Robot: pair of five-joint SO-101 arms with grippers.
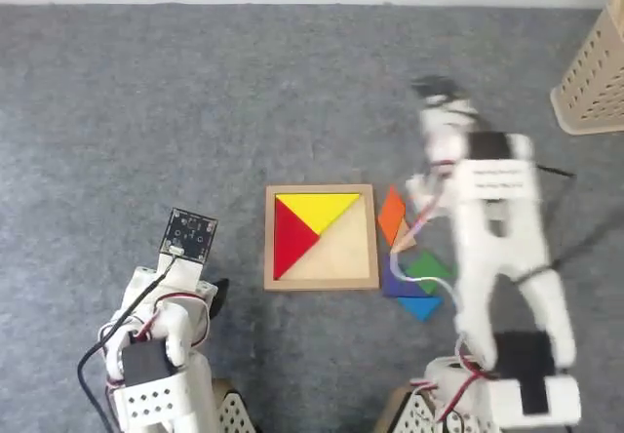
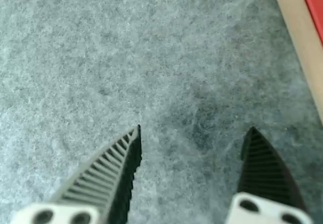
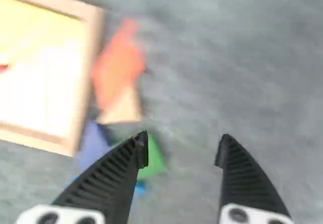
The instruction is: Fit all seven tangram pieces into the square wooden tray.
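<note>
Right arm's stretched way out, right gripper [image 3: 184, 135] spread wide and gripping nothing, hanging over the carpet [image 1: 146, 111] with the orange piece [image 1: 391, 215] and green piece [image 1: 429, 267] just beside it. Left arm's folded back, left gripper [image 2: 194, 129] also spread and empty, tray [image 1: 322, 190] near it, red piece [image 1: 291, 238] inside.

We are seeing open carpet [image 1: 146, 111] spreading left of and beyond the tray [image 1: 322, 284]. Its lower right half is lying bare. Along its right edge loose pieces [image 1: 391, 215] are crowding, with the right arm [image 1: 497, 218] hanging over them. 1 basket [image 1: 597, 67] is standing well apart.
</note>
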